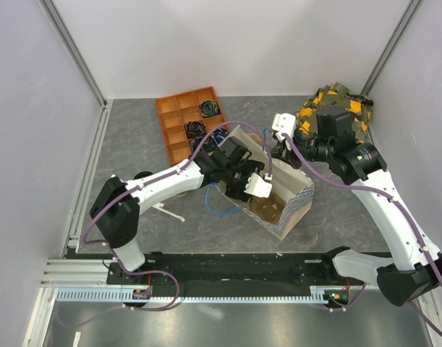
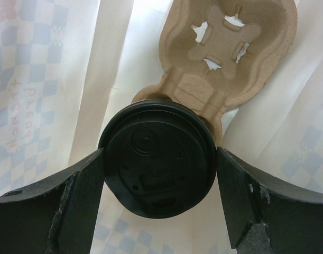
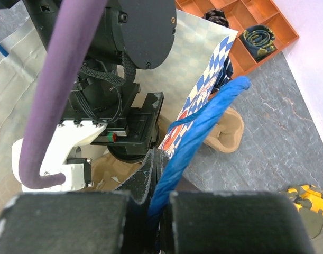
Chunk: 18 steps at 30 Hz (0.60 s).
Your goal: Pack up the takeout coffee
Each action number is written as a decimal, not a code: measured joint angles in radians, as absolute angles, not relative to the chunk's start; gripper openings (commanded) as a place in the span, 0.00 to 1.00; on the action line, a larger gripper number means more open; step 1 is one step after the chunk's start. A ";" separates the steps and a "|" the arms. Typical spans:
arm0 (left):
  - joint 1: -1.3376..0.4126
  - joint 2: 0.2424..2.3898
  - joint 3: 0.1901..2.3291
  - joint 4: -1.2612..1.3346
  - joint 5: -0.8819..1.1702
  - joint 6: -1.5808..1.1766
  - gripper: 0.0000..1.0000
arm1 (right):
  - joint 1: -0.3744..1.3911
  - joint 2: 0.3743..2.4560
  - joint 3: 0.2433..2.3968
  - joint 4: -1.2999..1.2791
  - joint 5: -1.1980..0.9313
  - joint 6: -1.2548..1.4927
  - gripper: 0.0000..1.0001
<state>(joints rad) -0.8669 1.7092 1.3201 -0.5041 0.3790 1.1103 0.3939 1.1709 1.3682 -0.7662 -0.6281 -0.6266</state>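
Observation:
The takeout coffee (image 2: 157,159) shows as a round black lid, seated in one pocket of a tan moulded cup carrier (image 2: 230,47) inside the blue-checked paper bag (image 1: 296,202). My left gripper (image 2: 160,177) reaches down into the bag, one finger on each side of the lid and against its rim. From above, the left gripper (image 1: 258,189) hides the cup. My right gripper (image 3: 160,159) is shut on the bag's blue rope handle (image 3: 203,121) at the far rim, and the right gripper (image 1: 281,141) holds that side up.
An orange compartment tray (image 1: 190,123) with dark rolled-up cloths stands behind the bag. A yellow and camouflage bundle (image 1: 336,108) lies at the back right. The bag's other blue rope handle hangs at its left side, and a white utensil (image 1: 166,211) lies left of the bag. Walls close three sides.

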 measured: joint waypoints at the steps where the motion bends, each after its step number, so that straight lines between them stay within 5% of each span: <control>1: -0.867 1.712 1.324 -0.508 0.379 1.111 0.24 | 0.392 1.171 1.368 -0.767 -0.631 -0.629 0.00; 18: -0.872 1.803 1.449 -0.600 0.384 1.142 0.24 | 0.337 1.171 1.360 -0.773 -0.653 -0.650 0.00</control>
<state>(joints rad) -0.8722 1.8030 1.4494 -0.6003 0.3836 1.1423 0.3367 1.1713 1.3598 -0.7731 -0.6533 -0.6498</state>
